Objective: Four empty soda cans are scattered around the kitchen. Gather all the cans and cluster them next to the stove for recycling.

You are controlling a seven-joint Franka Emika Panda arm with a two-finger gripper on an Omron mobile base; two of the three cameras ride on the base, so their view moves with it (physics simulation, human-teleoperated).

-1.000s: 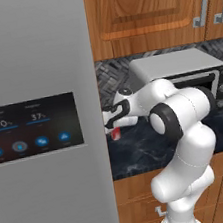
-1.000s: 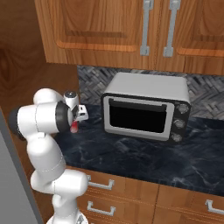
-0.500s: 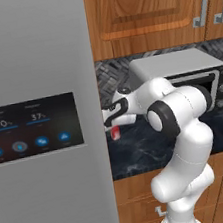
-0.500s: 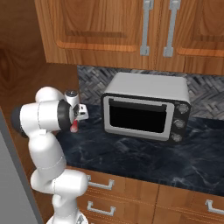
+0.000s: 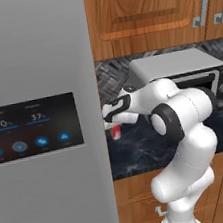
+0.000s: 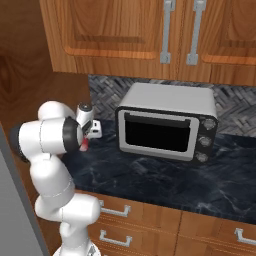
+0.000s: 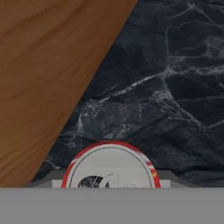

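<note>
Grey and flat, the tall refrigerator door with a dark touch panel fills the left of the left base view, its edge hiding part of the scene. Just right of that edge, a small red soda can with a silvery top stands upright on the dark marbled stone counter, long axis vertical, top facing up, near the counter's left end. Directly above it, the white arm's two-finger gripper points down at the can. In the hand view the can's round silvery lid faces the camera square on, ringed in red, at the bottom centre beside a brown wooden side panel. The finger tips are hidden, so I cannot tell whether the jaws grip the can or stand clear of it. Further right, well apart from the can, sits the silver toaster oven with a dark glass door, under brown wooden wall cabinets.
</note>
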